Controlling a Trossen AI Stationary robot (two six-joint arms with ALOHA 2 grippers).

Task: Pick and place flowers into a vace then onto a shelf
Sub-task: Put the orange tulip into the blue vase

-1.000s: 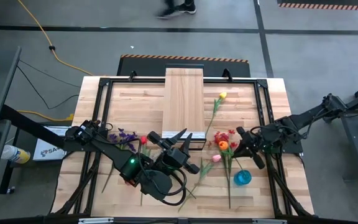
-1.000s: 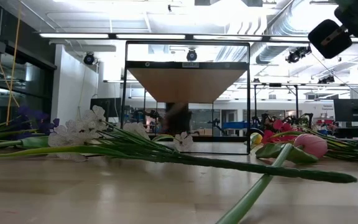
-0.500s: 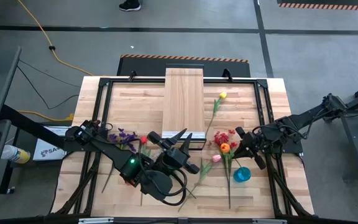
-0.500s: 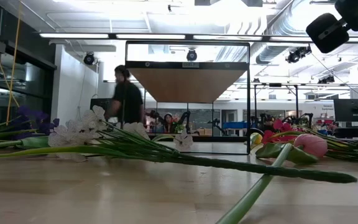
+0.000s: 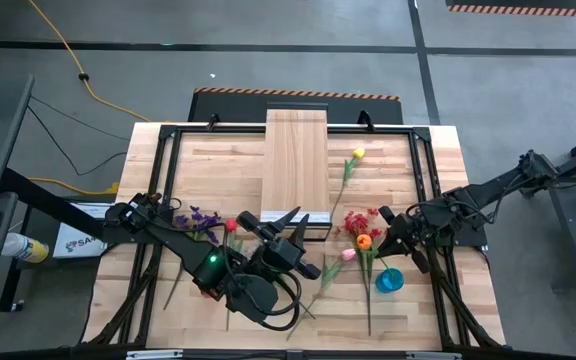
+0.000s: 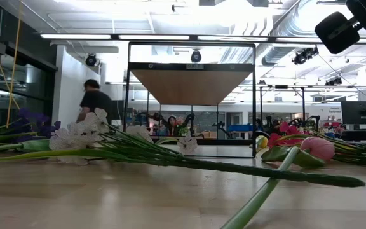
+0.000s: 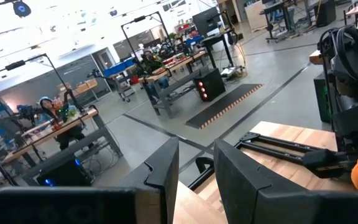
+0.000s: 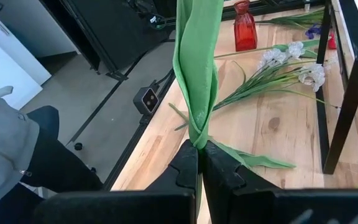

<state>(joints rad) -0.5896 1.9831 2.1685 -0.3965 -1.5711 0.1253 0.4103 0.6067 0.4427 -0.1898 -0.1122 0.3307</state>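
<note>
1. We see the orange tulip held over the bench on its right side; its green stem is pinched between the closed fingers of the right hand, as the right wrist view shows.
2. The other flowers lie loose on the bench: a pink tulip and a red spray just beside the held one, a yellow tulip farther back, a purple spray and a red tulip on the left, and a white spray seen from the right wrist.
3. A small blue vessel, which we take for the vase, stands near the right hand, toward the front edge; a red glass bottle stands at the far left side.
4. We judge the task early: only the held stem stands in a vase, and the shelf carries nothing.
5. The left hand waits at the shelf's near end, its fingers narrowly parted and holding nothing.
6. For room, the black frame bounds the bench, and loose stems crowd the path to the vessel.
</note>
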